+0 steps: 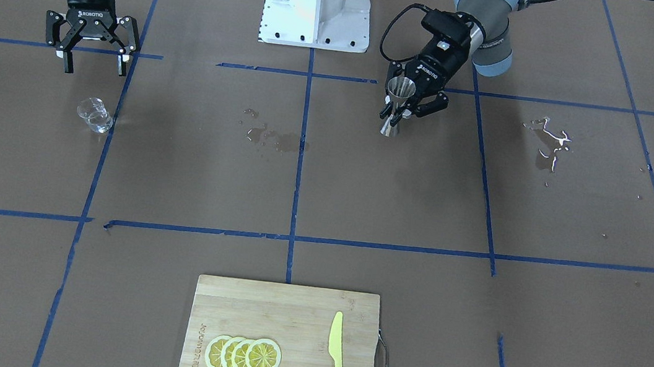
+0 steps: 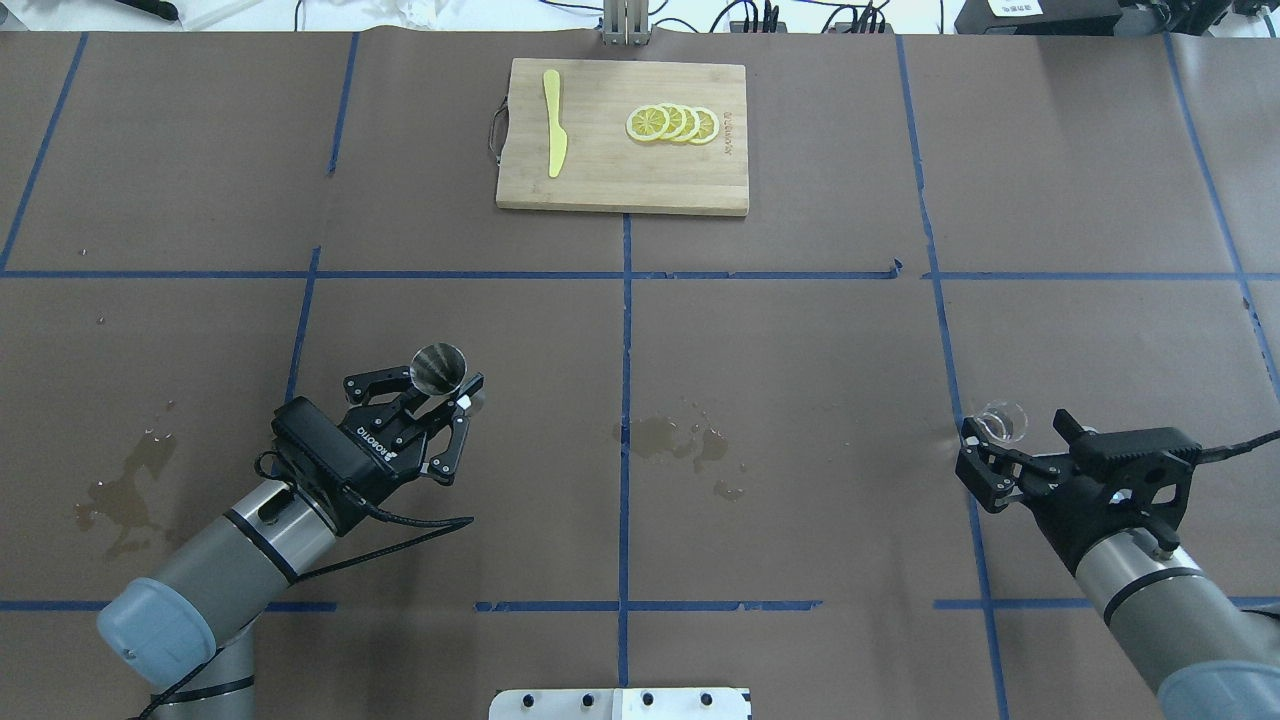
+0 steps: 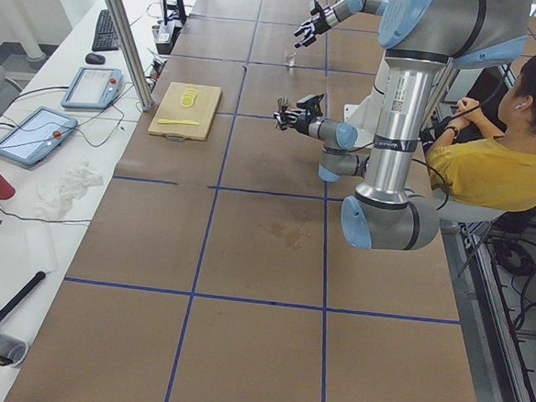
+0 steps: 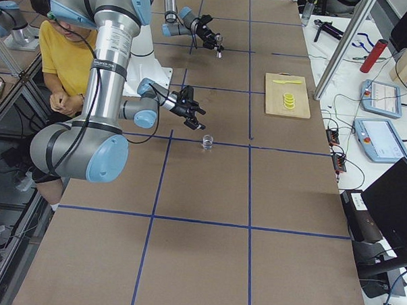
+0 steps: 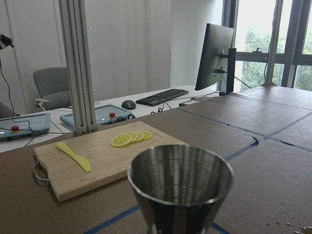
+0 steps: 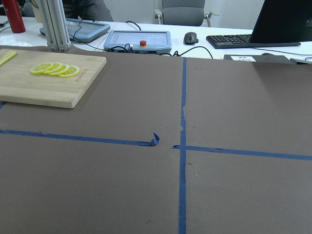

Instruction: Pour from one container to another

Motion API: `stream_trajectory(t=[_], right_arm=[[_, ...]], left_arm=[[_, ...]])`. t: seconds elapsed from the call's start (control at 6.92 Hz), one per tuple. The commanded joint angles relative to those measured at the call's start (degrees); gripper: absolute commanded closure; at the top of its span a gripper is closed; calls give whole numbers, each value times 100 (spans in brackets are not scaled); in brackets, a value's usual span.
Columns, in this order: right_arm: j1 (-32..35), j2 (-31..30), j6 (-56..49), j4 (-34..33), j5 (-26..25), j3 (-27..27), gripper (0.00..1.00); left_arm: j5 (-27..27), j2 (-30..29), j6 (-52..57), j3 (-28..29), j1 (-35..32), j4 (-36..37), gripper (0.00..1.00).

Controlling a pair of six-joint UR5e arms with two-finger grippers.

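Note:
The steel hourglass jigger (image 1: 397, 106) stands nearly upright in my left gripper (image 1: 399, 110), which is shut on its narrow waist. From overhead its open mouth (image 2: 438, 368) faces up, and it fills the bottom of the left wrist view (image 5: 180, 187). The small clear glass cup (image 1: 95, 115) stands on the table on the robot's right side. My right gripper (image 1: 96, 68) hangs open above and just behind it, not touching. Overhead, the cup (image 2: 1003, 420) shows between the spread fingers (image 2: 975, 468). The right wrist view shows no cup.
A wooden cutting board (image 2: 700, 180) with lemon slices (image 2: 672, 123) and a yellow knife (image 2: 553, 135) lies at the far edge. Wet patches mark the paper at the centre (image 2: 680, 440) and by the left arm (image 2: 125, 495). A person in yellow (image 3: 496, 166) sits behind the robot.

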Motion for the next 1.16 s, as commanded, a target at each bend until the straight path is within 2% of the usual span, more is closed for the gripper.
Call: stream_trajectory(t=[0.0,0.14,0.29,1.01], right_arm=[[-278,266,1066,-894,-568,-369,0],[-339,295,1262,-906,-830,-554,0],[-357,643,1873,-906,-1476,-1130,0],[-366,743,2178,-897,-1702,-1566,0]], left_arm=[[18,-47,58,17,-17,34,100],[19,-47,58,26,-17,35,100],[10,-47,58,18,-8,35,100],[19,-82,49,18,-8,35,100]])
